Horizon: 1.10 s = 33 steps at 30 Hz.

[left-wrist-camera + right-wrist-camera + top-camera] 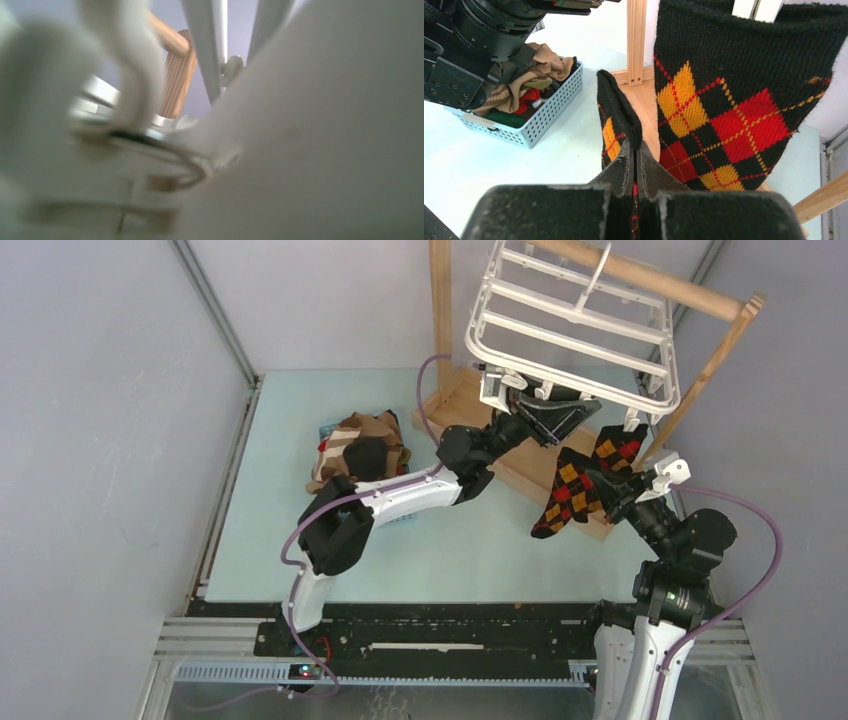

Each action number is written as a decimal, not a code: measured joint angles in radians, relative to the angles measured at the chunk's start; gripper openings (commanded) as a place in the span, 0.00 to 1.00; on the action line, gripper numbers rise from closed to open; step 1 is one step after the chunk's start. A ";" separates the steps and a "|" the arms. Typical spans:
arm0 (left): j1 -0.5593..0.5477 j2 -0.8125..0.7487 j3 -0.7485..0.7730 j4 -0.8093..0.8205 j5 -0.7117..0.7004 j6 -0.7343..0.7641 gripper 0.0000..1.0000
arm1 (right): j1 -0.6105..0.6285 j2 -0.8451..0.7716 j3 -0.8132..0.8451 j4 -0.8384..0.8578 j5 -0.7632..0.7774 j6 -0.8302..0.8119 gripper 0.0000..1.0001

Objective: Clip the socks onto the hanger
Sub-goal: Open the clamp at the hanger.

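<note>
Two black argyle socks [562, 492] [617, 447], one white clip hanger [482, 300], one wooden stand [650, 285], and one perforated basket [549, 112] holding a sock heap [536, 75] too tangled to count.

— What's the room like?
— Plain lilac-grey walls [100, 390] on the left, far and right, evenly lit. A metal corner post [215, 310] runs down at far left.
— And below?
— A pale blue-green table [480, 550], with a tan wooden stand [440, 310] at its far right.
</note>
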State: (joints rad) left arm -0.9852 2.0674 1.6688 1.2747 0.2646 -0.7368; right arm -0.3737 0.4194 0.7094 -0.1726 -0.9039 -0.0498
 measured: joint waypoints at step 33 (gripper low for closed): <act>0.000 0.015 0.023 0.027 0.001 -0.105 0.05 | 0.010 0.067 0.164 -0.043 -0.035 0.185 0.00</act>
State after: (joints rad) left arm -0.9852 2.0823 1.6913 1.3018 0.2653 -0.8417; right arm -0.3641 0.4862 0.8734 -0.2161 -0.9394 0.1352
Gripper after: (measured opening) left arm 0.313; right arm 0.010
